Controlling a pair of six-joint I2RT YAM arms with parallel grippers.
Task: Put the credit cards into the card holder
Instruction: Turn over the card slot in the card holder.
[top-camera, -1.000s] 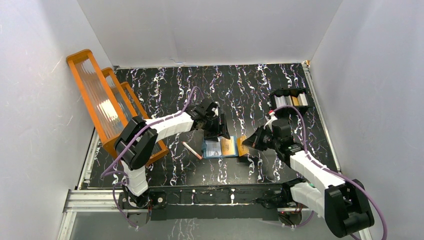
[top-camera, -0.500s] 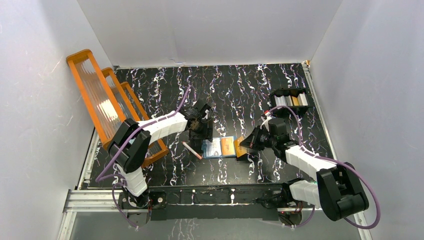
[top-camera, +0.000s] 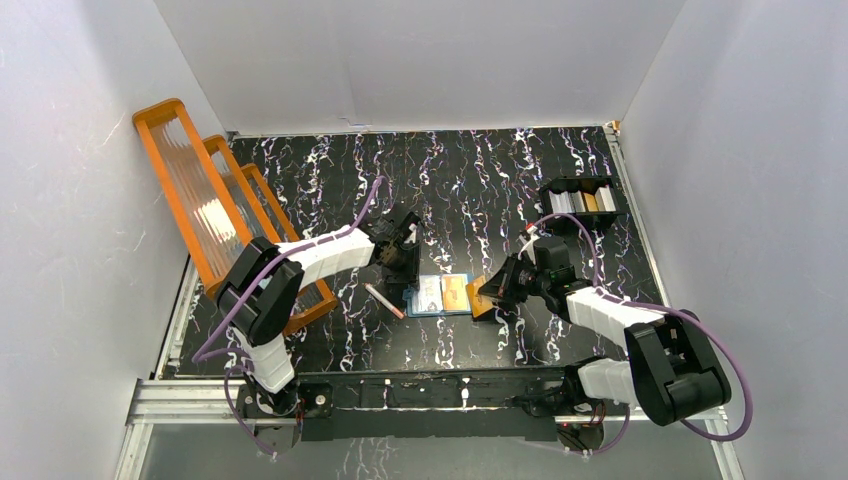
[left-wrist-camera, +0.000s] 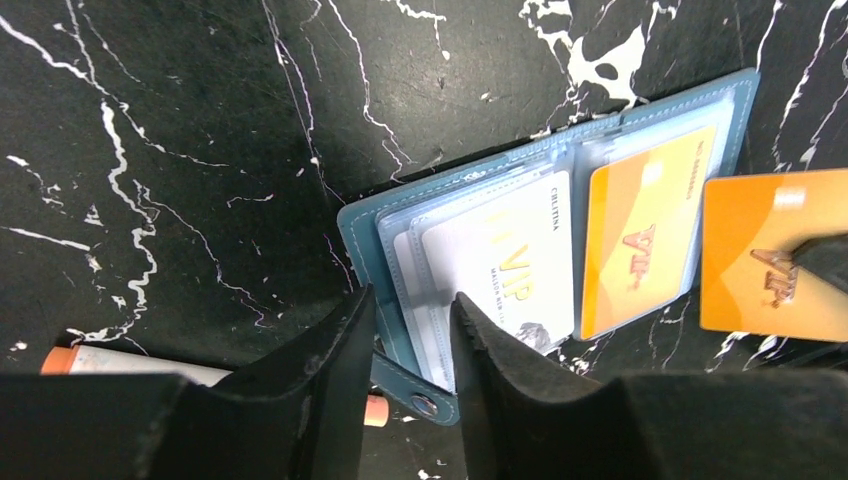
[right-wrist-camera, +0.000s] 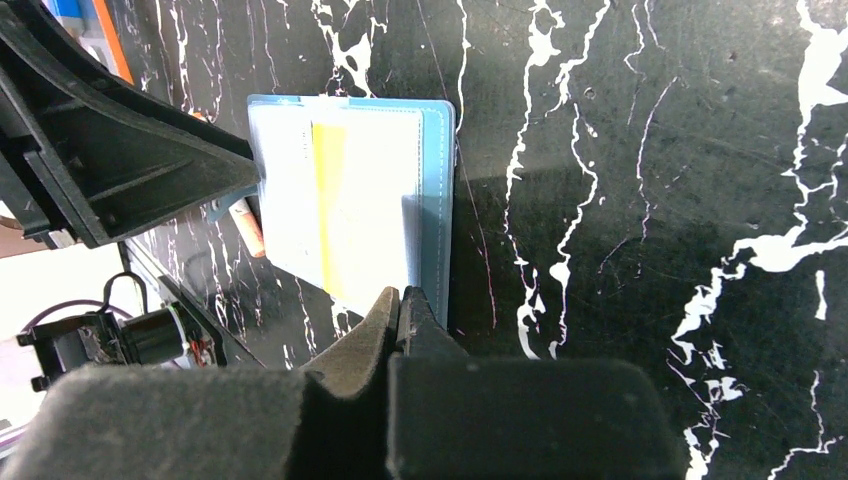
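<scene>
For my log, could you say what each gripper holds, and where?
The right gripper pinches an orange card at its edge away from the card holder. The left gripper straddles that holder's left edge; grip cannot be told.

Teal card holder (left-wrist-camera: 360, 226), orange credit card (left-wrist-camera: 742, 228) (black-marbled table (left-wrist-camera: 200, 120))

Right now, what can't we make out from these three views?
Left wrist: whether the left claw touches the card holder; its fingers cover the contact.
Left wrist: pen mostly behind a finger; held orange card cut by the frame edge.
Right wrist: holder pockets washed out by glare.
Top: black tray contents too small.
</scene>
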